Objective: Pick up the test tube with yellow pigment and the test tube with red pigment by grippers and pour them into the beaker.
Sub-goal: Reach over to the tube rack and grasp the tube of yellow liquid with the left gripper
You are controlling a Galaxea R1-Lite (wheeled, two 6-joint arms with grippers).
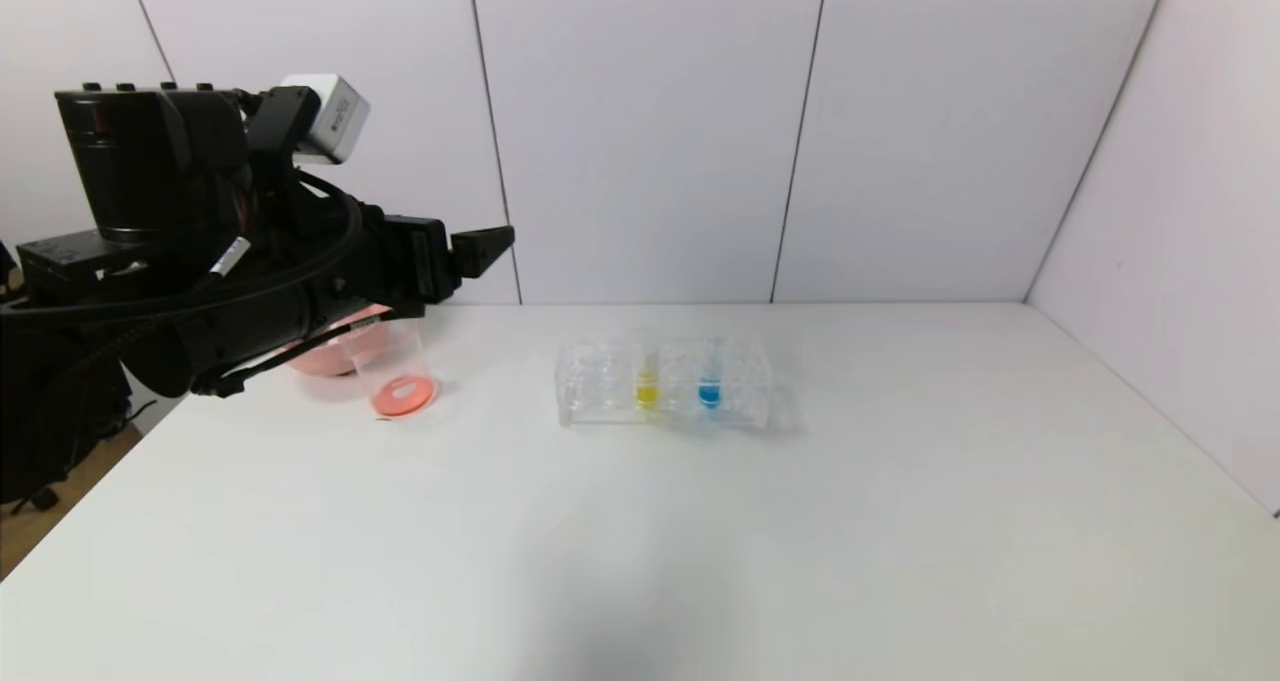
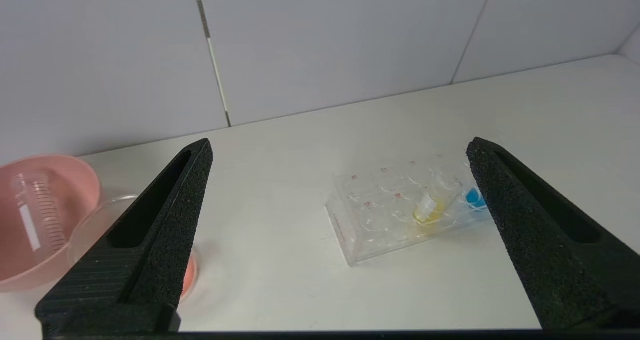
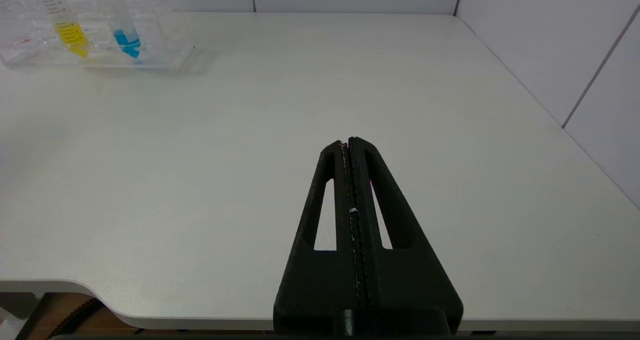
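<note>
Two tubes stand upright in the clear rack (image 1: 665, 381) at mid-table, the test tube with yellow pigment (image 1: 647, 381) at nine o'clock of a blue one (image 1: 710, 383), ready for lifting. Further toward nine o'clock, the beaker (image 1: 395, 369) holds red-orange liquid, with an emptied tube (image 2: 37, 210) lying in the pink bowl (image 2: 80, 172). Hovering over the beaker, the left gripper (image 2: 340, 190) gapes wide and empty, seemingly free for the yellow tube, while the right gripper (image 3: 349, 143), pressed shut on nothing, waits near the table's front edge.

Left gripper (image 2: 340, 145) is spread wide with nothing held. Past it, a yellow tube (image 2: 429, 211) and blue tube (image 2: 473, 197) are seen in the clear rack (image 2: 370, 220), pink bowl (image 2: 75, 180) off to one side.
</note>
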